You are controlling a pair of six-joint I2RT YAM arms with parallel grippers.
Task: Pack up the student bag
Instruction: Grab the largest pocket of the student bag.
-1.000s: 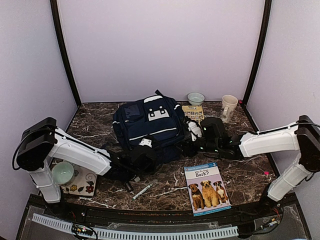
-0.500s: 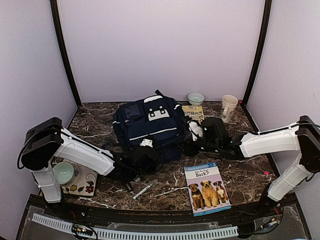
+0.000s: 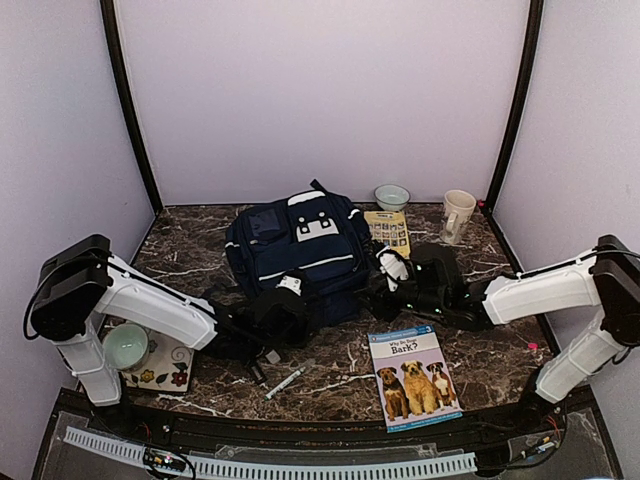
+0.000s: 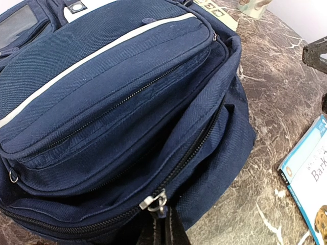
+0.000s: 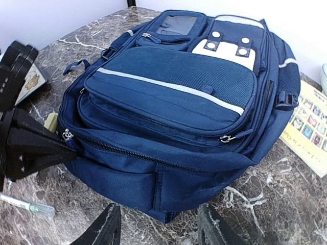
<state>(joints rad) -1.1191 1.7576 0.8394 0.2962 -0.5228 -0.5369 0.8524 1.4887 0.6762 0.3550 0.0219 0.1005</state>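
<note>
Left gripper has closed since 1 s ago; right arm has shifted slightly toward the near edge.

Left wrist view: jaws together, clamped on the metal zipper pull at the near end of the student bag. The top view hides this grip under the wrist.

Right wrist view: right gripper has its fingers apart and empty, just off the bag's near right corner.

Bag lies flat mid-table, front pocket up. Its long axis runs near-to-far, with the handle end toward the back wall. Book lies near the bag, not touching.
</note>
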